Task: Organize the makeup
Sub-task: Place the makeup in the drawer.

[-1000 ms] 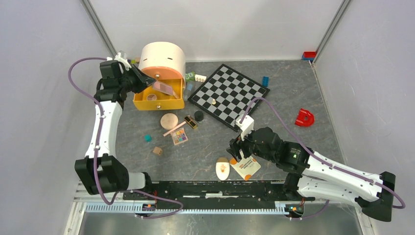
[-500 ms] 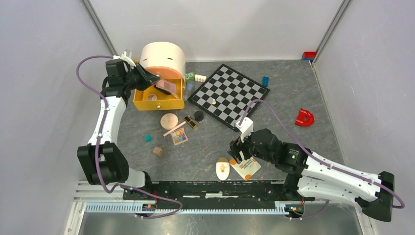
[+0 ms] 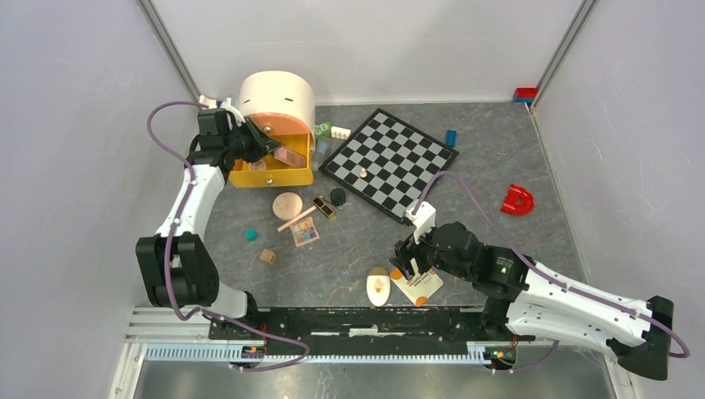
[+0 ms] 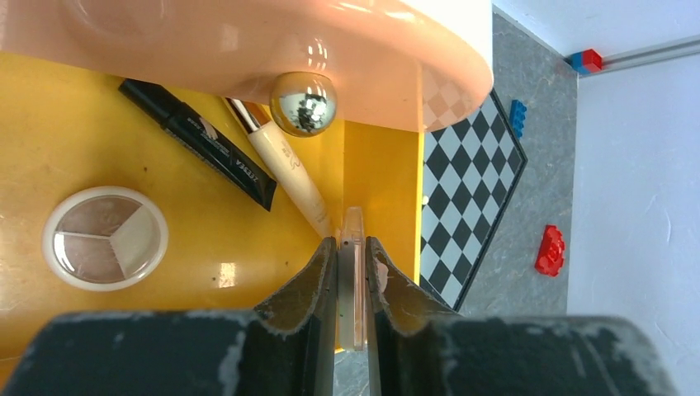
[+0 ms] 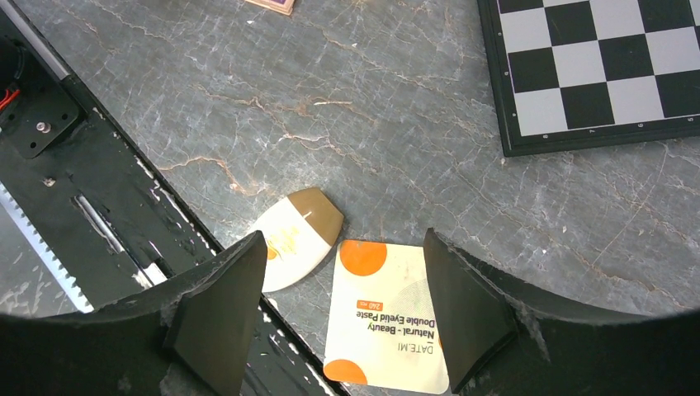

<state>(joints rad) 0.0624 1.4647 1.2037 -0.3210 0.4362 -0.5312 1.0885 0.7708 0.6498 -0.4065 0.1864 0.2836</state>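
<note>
My left gripper (image 3: 268, 150) is shut on a thin pink-brown blush palette (image 3: 289, 155), held edge-on (image 4: 355, 247) over the open yellow drawer (image 4: 99, 140). In the drawer lie a black tube (image 4: 198, 144), a cream brush (image 4: 289, 169) and a round white compact (image 4: 105, 238). My right gripper (image 5: 342, 241) hangs open just above the white-orange sachet (image 5: 388, 318), its fingers on either side and not touching it. The cream oval (image 5: 297, 235) lies beside the sachet. A round peach compact (image 3: 288, 204), a pink brush (image 3: 295, 219) and the eyeshadow palette (image 3: 305, 232) lie mid-table.
The drawer belongs to a round peach organizer (image 3: 277, 98) at the back left. A chessboard (image 3: 389, 160) lies to its right, with toy bricks (image 3: 332, 130) between. A red piece (image 3: 518, 200) sits at the right; small cubes (image 3: 250, 235) sit left of the palette. The black rail (image 5: 124, 214) borders the sachet.
My left arm has moved slightly right and lowered the blush palette a little over the drawer. The right gripper has barely shifted above the sachet.
</note>
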